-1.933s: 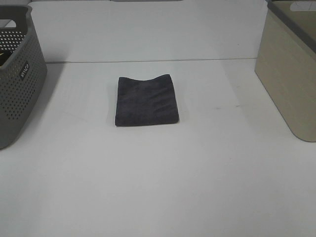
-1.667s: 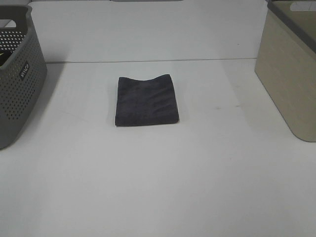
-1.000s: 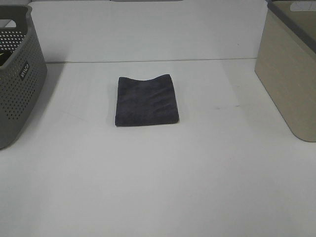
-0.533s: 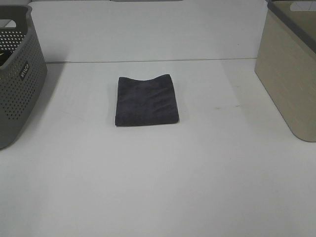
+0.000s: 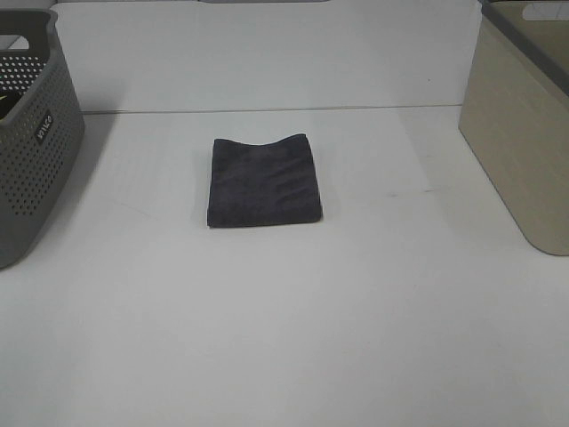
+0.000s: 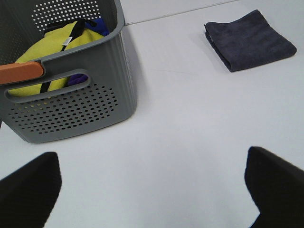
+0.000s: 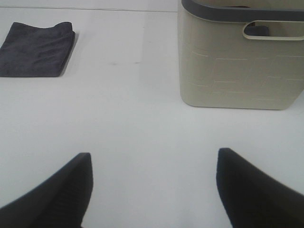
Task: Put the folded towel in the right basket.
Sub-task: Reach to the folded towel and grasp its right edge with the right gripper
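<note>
A dark grey folded towel (image 5: 264, 181) lies flat on the white table, a little left of centre. It also shows in the left wrist view (image 6: 249, 40) and the right wrist view (image 7: 38, 49). The beige right basket (image 5: 524, 124) stands at the table's right edge, also in the right wrist view (image 7: 240, 54). Neither arm shows in the exterior high view. My left gripper (image 6: 152, 190) is open and empty, far from the towel. My right gripper (image 7: 154, 190) is open and empty, near the beige basket.
A grey perforated basket (image 5: 31, 133) stands at the left edge; the left wrist view shows it (image 6: 66, 90) holding yellow and blue cloth. A white wall runs behind the table.
</note>
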Controlling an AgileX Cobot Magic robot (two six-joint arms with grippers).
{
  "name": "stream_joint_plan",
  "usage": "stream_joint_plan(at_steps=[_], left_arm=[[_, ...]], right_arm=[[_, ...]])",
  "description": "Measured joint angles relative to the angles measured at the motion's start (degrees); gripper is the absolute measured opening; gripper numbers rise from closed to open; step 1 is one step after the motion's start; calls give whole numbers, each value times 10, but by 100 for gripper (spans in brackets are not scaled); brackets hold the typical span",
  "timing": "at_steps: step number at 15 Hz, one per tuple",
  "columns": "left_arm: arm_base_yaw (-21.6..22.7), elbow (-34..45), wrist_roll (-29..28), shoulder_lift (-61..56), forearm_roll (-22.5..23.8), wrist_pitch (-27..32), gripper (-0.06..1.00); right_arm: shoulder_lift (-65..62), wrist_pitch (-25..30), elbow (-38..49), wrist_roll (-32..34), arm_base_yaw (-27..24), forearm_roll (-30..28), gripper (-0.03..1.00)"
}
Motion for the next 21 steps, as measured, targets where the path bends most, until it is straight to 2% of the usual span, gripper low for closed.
stream_joint_plan(at_steps=[21], left_arm=[[0,0,0,0,0,0,99]], right_arm=[[0,0,0,0,0,-5,68]])
